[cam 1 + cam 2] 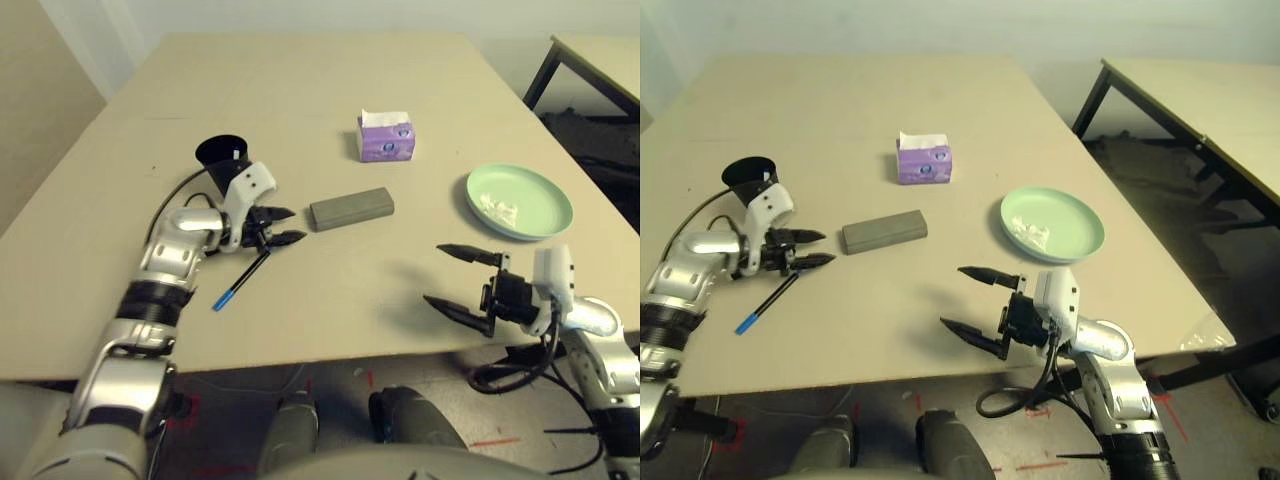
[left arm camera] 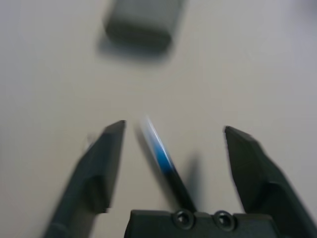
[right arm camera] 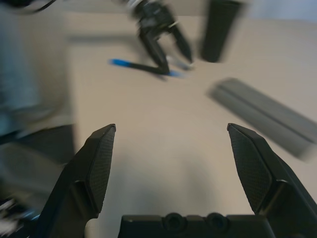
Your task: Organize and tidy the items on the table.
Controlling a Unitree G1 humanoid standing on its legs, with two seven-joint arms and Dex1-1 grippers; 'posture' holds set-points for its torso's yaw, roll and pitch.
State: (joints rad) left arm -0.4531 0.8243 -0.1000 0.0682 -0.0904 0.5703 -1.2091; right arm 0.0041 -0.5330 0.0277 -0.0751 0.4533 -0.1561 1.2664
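Two black fingers of the left gripper [image 1: 282,226] stand spread, holding nothing, with the blue pen [image 1: 240,281] lying flat on the table [image 1: 300,90] just under and behind the tips, running back toward the near edge. Grey glasses case [image 1: 351,208] lies just ahead of that claw, black cup [image 1: 222,158] close behind its wrist. Right gripper [image 1: 458,278] hangs wide open and empty, well apart from the pen, green plate [image 1: 540,190] with crumpled white tissue [image 1: 500,209] beyond it, purple tissue pack [image 1: 385,137] farther off.
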